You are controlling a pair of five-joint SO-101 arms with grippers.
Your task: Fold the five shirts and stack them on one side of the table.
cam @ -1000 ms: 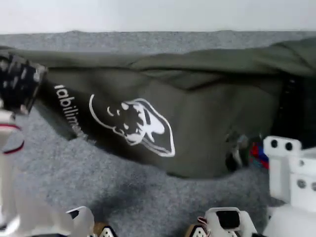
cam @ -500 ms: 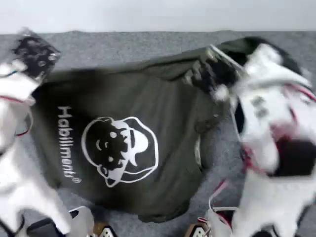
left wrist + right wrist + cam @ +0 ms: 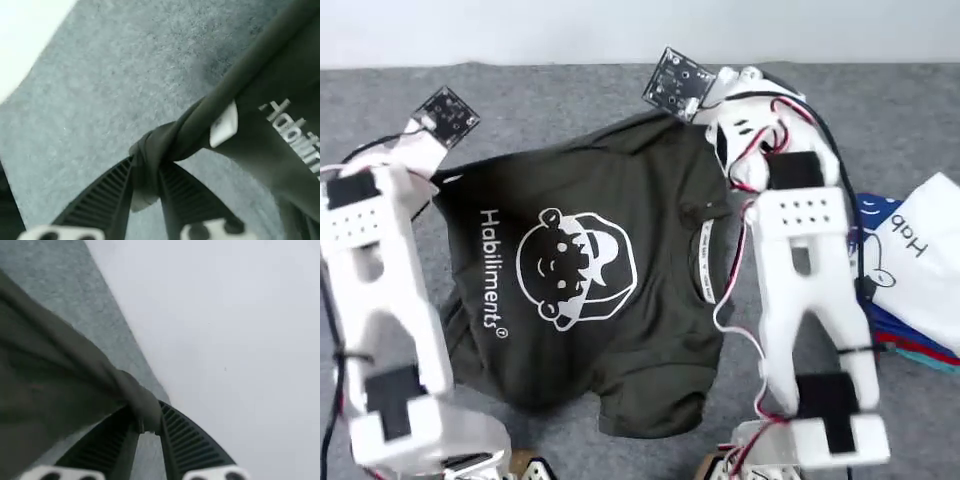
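Observation:
An olive green shirt (image 3: 590, 300) with a white cartoon print is held up by its far edge over the grey table (image 3: 560, 95), print side up. My left gripper (image 3: 146, 169) is shut on a bunched corner of the shirt (image 3: 165, 137). In the high view the left gripper (image 3: 437, 172) sits at the shirt's far left corner. My right gripper (image 3: 146, 416) is shut on another bunched fold of the shirt (image 3: 75, 375), at the shirt's far right corner (image 3: 705, 125). The edge between the two grippers is pulled fairly straight.
A stack of folded shirts (image 3: 910, 265), white on top with blue and red beneath, lies at the right side of the table. Both white arms stand over the table's left and right parts. Bare grey felt lies along the far edge.
The shirt was stretched wide across the table; now it is turned and held up with the print readable. The right arm swung from the far right to the far middle, and the left arm shifted inward.

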